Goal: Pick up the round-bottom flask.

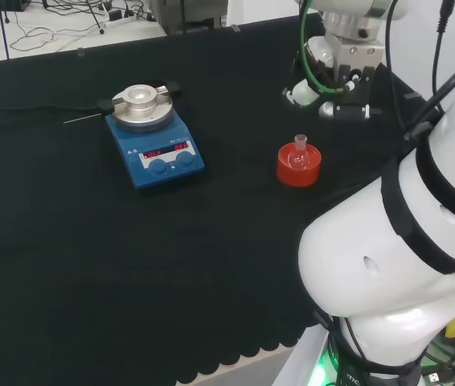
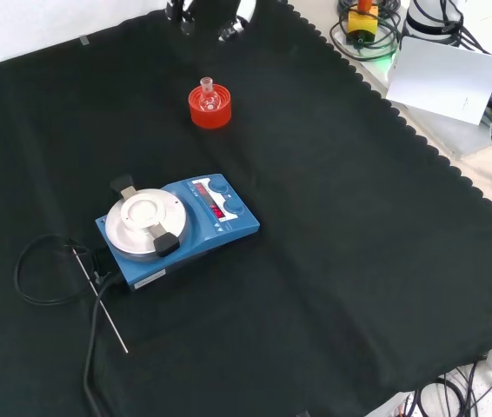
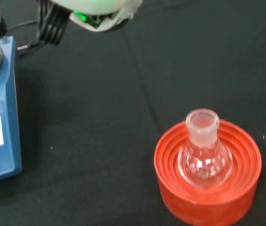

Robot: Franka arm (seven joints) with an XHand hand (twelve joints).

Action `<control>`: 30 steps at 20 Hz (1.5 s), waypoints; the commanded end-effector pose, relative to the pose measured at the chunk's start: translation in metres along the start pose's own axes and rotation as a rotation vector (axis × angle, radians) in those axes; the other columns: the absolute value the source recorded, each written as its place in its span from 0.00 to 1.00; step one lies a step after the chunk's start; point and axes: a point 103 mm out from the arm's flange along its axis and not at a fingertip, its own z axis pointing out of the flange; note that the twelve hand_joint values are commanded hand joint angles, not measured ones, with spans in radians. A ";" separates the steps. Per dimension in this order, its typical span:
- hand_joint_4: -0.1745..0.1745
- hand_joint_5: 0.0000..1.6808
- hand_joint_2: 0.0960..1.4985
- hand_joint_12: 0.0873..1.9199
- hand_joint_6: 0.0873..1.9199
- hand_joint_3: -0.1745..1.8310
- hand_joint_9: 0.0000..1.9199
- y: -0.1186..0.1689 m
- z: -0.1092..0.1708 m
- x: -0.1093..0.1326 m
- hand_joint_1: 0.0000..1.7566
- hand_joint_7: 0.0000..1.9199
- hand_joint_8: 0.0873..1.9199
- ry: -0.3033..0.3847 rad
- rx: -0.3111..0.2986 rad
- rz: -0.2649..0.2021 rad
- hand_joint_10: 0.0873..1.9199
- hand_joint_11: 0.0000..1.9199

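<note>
We are seeing the round-bottom flask [image 1: 298, 155] sitting upright in its red ribbed stand [image 1: 298, 167] on the tabletop [image 1: 91, 265], right of the blue hotplate [image 1: 155, 145] in the head view. The robot hand [image 1: 304, 92] is hovering above and beyond the flask, well apart, touching nothing. We cannot tell how its fingers are standing.

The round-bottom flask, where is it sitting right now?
The round-bottom flask stands upright in the red ribbed stand, in the front view beyond the blue hotplate, near the cloth's far edge.
</note>
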 end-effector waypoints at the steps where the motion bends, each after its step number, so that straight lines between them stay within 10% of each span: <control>1: 0.40 0.41 0.39 0.72 0.29 0.44 0.22 0.001 0.035 -0.009 0.54 0.13 0.32 0.001 0.034 0.026 0.33 0.04; 30: 0.38 0.33 0.37 0.73 0.30 0.43 0.21 0.015 0.111 -0.051 0.52 0.12 0.33 0.051 0.123 0.073 0.33 0.03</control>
